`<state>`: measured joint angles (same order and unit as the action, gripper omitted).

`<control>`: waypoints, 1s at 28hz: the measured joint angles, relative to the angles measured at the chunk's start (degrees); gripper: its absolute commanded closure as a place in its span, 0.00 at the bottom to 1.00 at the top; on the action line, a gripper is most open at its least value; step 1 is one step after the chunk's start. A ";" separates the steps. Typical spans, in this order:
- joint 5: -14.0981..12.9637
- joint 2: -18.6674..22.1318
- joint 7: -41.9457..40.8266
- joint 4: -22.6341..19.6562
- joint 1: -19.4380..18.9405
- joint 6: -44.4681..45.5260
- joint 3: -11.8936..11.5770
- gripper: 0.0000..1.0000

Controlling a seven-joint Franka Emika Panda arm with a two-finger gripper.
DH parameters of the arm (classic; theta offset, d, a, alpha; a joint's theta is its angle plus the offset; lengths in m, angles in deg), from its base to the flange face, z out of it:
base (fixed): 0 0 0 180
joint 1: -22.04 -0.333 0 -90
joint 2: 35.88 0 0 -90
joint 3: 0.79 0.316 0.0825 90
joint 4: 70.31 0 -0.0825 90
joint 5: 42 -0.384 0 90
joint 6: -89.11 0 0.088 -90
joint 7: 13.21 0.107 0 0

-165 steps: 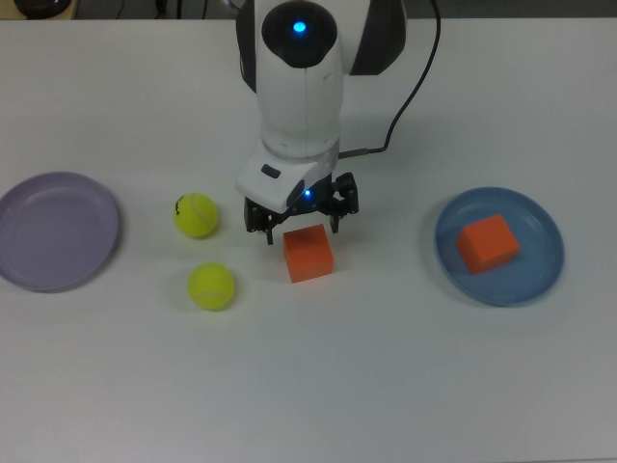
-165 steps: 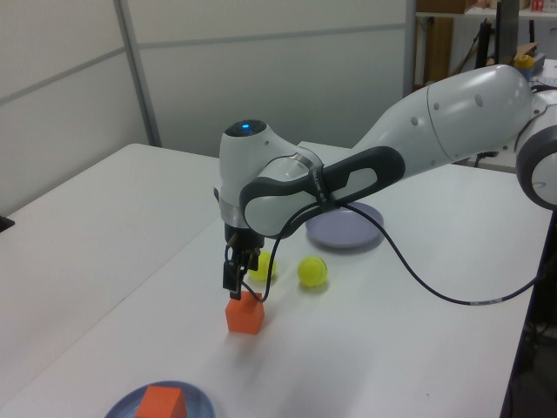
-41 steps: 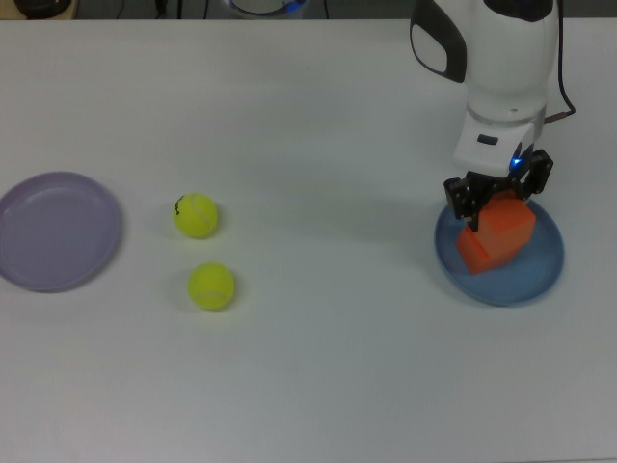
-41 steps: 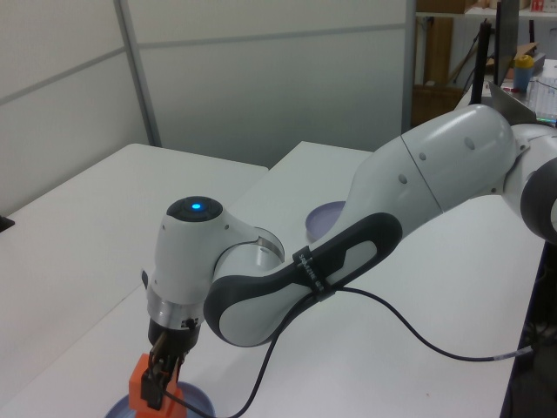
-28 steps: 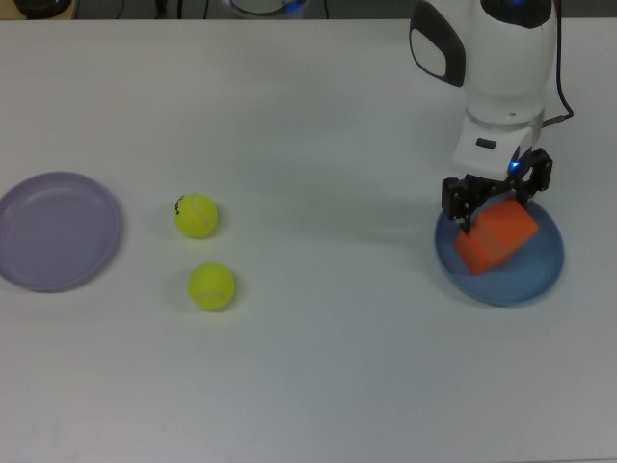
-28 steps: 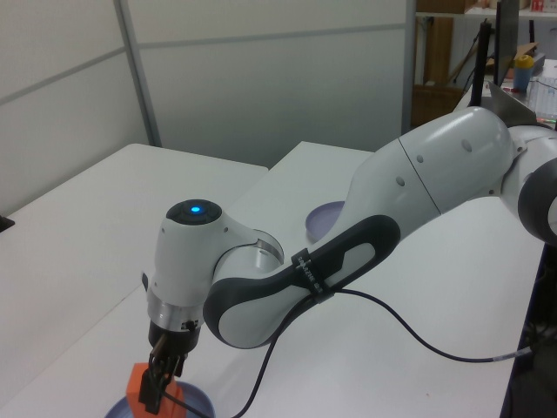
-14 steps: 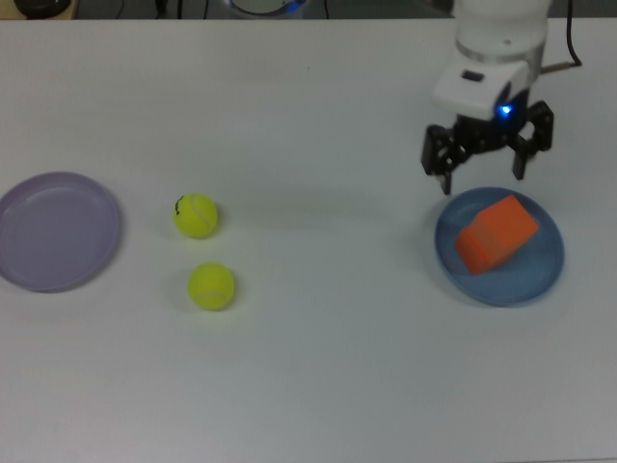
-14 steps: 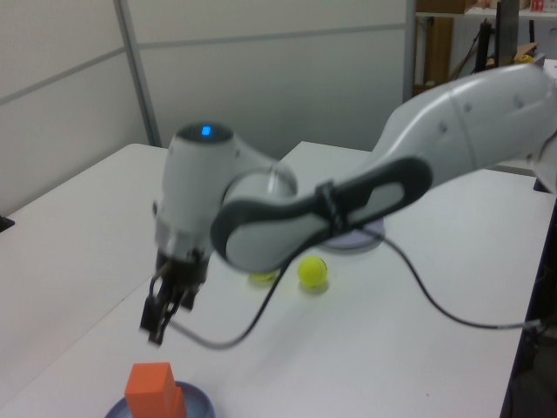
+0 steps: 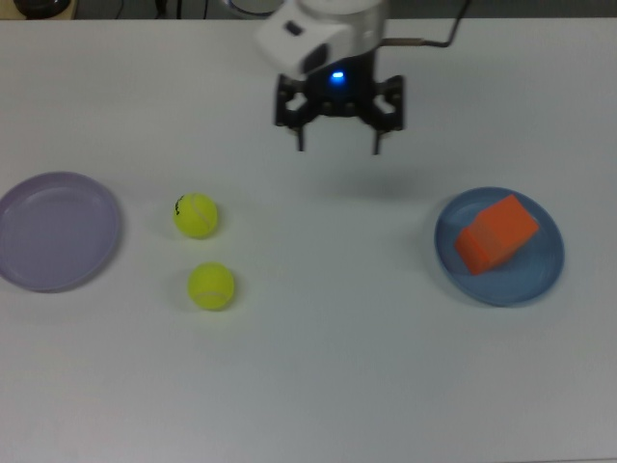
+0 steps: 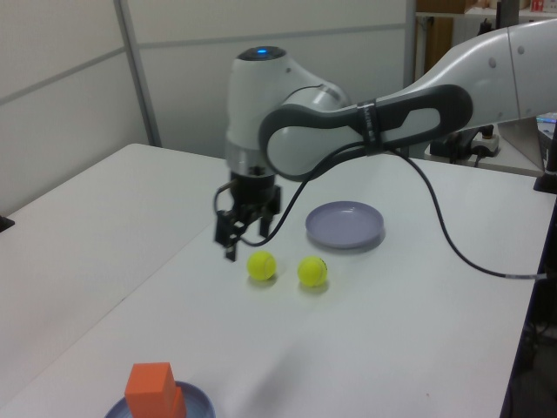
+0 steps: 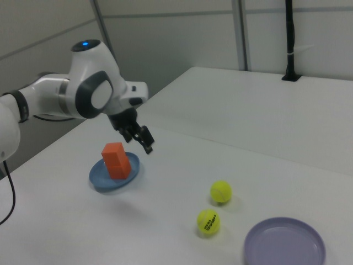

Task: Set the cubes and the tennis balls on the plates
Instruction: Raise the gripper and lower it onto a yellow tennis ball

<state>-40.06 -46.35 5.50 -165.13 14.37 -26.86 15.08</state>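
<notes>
Two orange cubes (image 9: 495, 233) sit piled one on the other on the blue plate (image 9: 540, 275), the pile leaning; they also show as the cubes (image 11: 116, 160) in the right view. Both tennis balls (image 9: 196, 215) (image 9: 211, 285) lie on the table in the top view's left half, one with a small black mark. The lavender plate (image 9: 58, 230) at the top view's far left holds nothing. My gripper (image 9: 337, 145) hangs open above the table, between the balls and the blue plate, holding nothing. In the left view the gripper (image 10: 244, 246) is nearer the camera than both balls.
The white table runs on to its edges in all views. A black cable (image 10: 452, 252) trails from the arm above the table. Wall panels stand behind the table in the left view. A black pole (image 11: 290, 44) rises at the far edge in the right view.
The gripper carried the second cube to the blue plate, let it go on top of the first, then rose and swung toward the top view's left, open and empty.
</notes>
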 measured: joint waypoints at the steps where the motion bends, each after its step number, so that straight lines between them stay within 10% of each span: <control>1: 0.00 0.38 0.00 -0.88 0.90 0.00 0.00 0.00; 15: -1.54 0.84 -4.59 -6.64 12.22 -0.07 -0.12 0.00; 28: -2.35 -4.42 -7.02 -9.08 12.85 -6.88 -4.13 0.00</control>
<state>-42.41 -50.77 -1.52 -174.21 27.23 -33.74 10.95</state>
